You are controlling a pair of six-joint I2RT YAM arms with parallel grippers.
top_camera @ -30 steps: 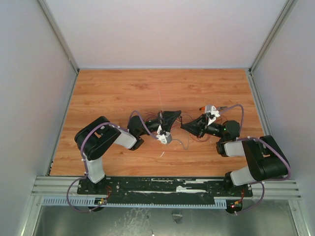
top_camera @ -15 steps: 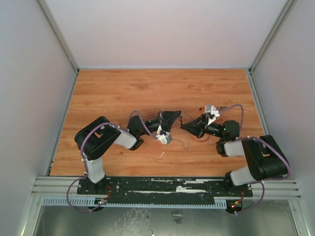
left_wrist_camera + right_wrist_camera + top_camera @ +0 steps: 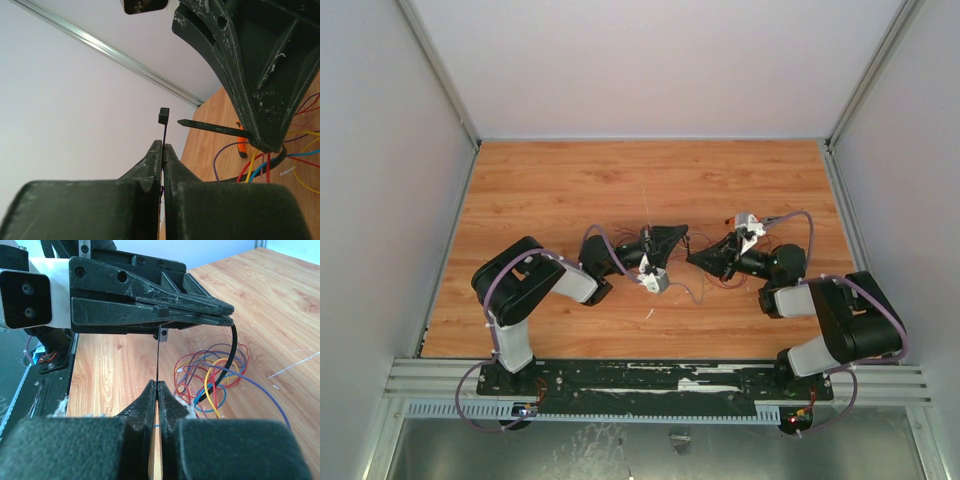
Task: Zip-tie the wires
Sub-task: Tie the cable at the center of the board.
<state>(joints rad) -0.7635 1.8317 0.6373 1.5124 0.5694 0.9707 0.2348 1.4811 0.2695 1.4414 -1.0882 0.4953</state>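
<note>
Left pincer is pinched tight on the zip tie just below its head; right pincer is clamped likewise on the tail. Strip seems to loop round the wires on the table. Threading step, by my reading. Next move needs the tail tip lined up squarely with the head slot.

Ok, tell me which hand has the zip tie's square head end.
The left hand: the small square head of the zip tie sticks up just past its shut fingertips. The right hand pinches the pointed tail end instead.
</note>
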